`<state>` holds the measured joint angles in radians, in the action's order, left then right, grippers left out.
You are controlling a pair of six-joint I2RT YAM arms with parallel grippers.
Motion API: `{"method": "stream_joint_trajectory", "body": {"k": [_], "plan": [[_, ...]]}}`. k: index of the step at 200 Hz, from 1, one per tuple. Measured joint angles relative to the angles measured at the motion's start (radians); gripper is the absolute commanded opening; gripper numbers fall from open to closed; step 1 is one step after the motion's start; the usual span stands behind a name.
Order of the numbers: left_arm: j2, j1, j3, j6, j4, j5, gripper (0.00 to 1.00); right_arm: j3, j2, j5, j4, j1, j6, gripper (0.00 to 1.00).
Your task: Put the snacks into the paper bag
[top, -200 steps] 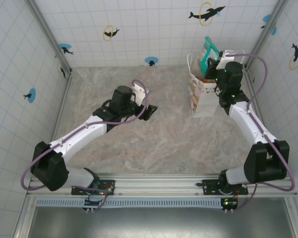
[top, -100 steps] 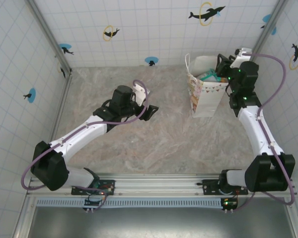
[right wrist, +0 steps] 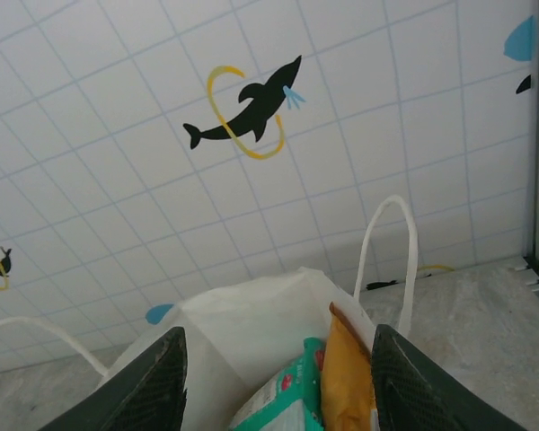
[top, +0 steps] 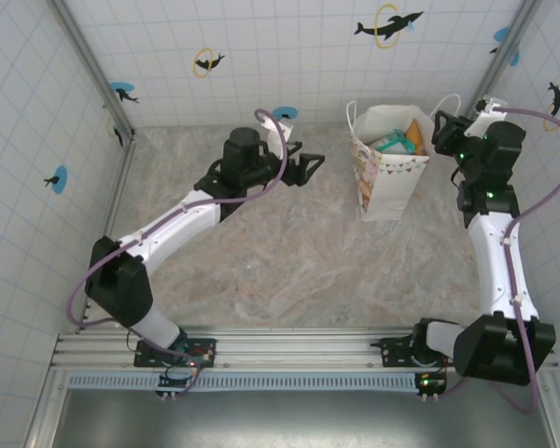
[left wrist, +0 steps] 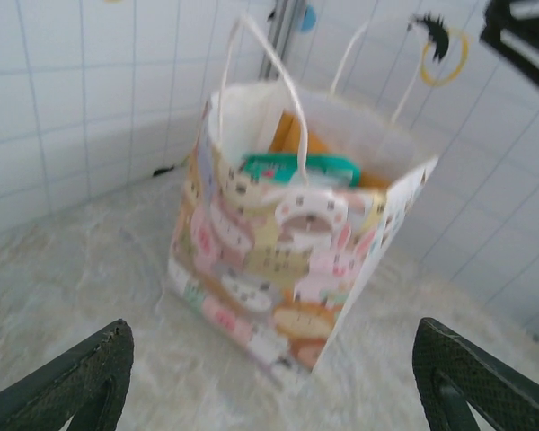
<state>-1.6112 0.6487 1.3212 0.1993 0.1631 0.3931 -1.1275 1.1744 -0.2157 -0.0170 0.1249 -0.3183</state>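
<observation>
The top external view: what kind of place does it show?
Probably a robot test cell: left arm and right arm bolted to a rail, tiled walls with dolphin stickers enclosing a marbled table.

Paper bag (top: pixel 387 182) walls hide all but the tops of teal-white packet (left wrist: pixel 298 169) and orange packet (right wrist: pixel 346 377). Left wrist view blurred; bag print unreadable. Bag base cut off, right wrist view.

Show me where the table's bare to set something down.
The table is bare across its middle and near side, between left arm and right arm, and in the far-left corner. Crowded far right: the paper bag, with left gripper and right gripper either side.
</observation>
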Motion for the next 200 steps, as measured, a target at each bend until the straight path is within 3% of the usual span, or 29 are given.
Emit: {"method": "stream_joint_trajectory", "body": {"k": [59,123,168,181,200], "plan": [[-0.185,0.002,0.108,0.252,0.204,0.056,0.79,0.168,-0.097,-0.176,-0.09,0.067,-0.129,0.56],[-0.349,0.008,0.239,0.482,0.395,0.119,0.76,0.257,-0.124,-0.27,-0.141,0.08,-0.218,0.56],[-0.444,0.011,0.335,0.573,0.463,0.127,0.74,0.279,-0.157,-0.297,-0.15,0.085,-0.243,0.56],[-0.468,0.012,0.355,0.589,0.47,0.127,0.69,0.282,-0.158,-0.303,-0.15,0.087,-0.248,0.56],[-0.494,0.013,0.372,0.609,0.483,0.129,0.5,0.282,-0.158,-0.314,-0.15,0.092,-0.251,0.56]]}}
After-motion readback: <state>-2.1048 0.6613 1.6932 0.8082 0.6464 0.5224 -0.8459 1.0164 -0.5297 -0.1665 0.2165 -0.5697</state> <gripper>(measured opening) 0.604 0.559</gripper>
